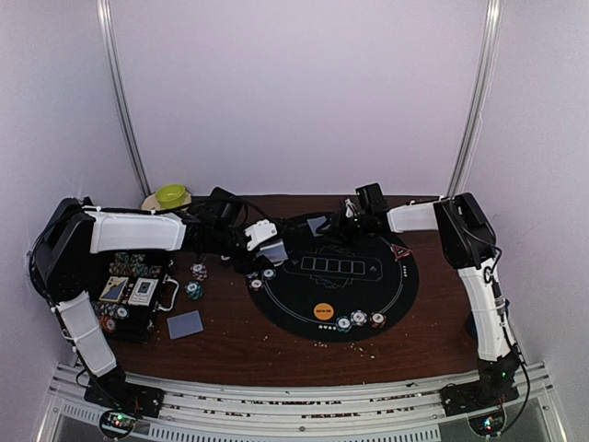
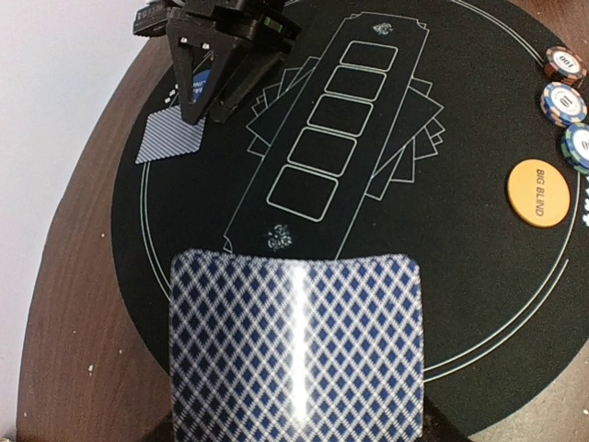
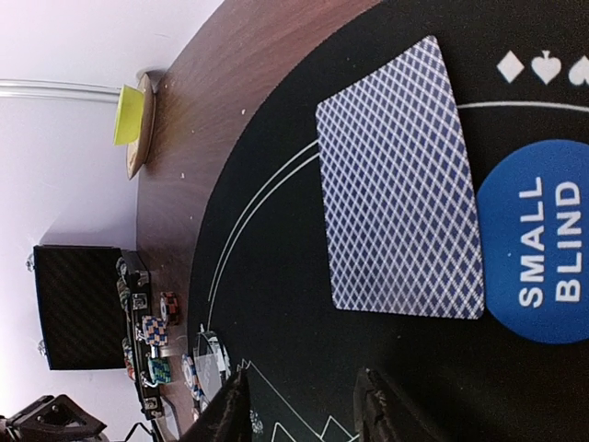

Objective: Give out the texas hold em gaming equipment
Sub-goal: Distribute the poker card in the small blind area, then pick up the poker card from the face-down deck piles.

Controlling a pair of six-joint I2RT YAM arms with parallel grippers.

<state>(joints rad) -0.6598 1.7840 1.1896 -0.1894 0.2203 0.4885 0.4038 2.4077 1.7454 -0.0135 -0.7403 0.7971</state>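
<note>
Robot lab cell — white walls (image 1: 304, 92), aluminium posts (image 1: 124, 101), rail base (image 1: 304, 401).

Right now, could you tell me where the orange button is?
In the top view, the orange button lies at the near edge of the black mat, just left of three chips.

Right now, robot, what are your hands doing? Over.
Left gripper shut on a blue-diamond-backed playing card. Right gripper open, second card face-down beside the blue round Small Blind button. Nothing in the way.
</note>
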